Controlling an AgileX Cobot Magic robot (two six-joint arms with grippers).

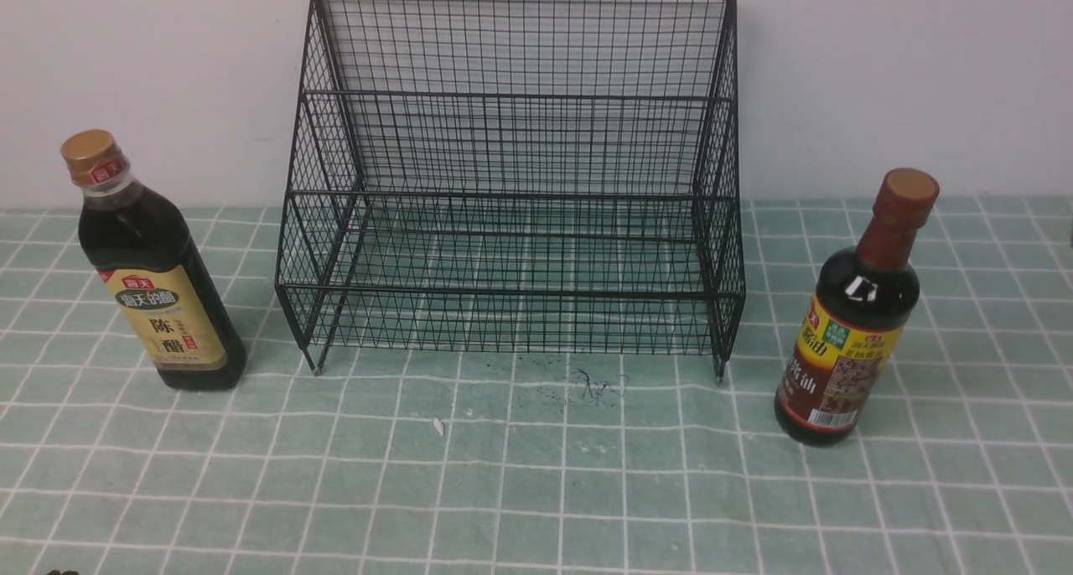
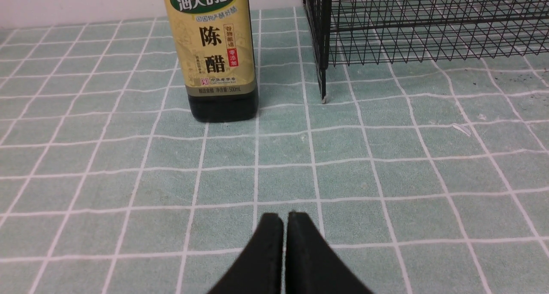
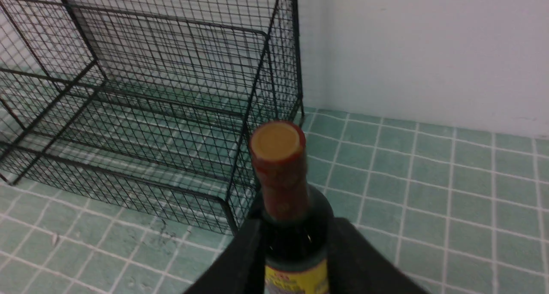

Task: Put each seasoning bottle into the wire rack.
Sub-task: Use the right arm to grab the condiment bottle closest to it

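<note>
Looking forward, we see both bottles upright on the checked cloth, outside the wire rack: the squarish bottle to its left, the round bottle to its right. Our left gripper has its fingers pressed together; our right gripper has them partly spread, still away from the round bottle.

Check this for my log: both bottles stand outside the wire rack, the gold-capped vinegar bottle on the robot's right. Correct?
No. The front view shows the gold-capped vinegar bottle on the robot's left, beside the wire rack; the rest holds.
</note>
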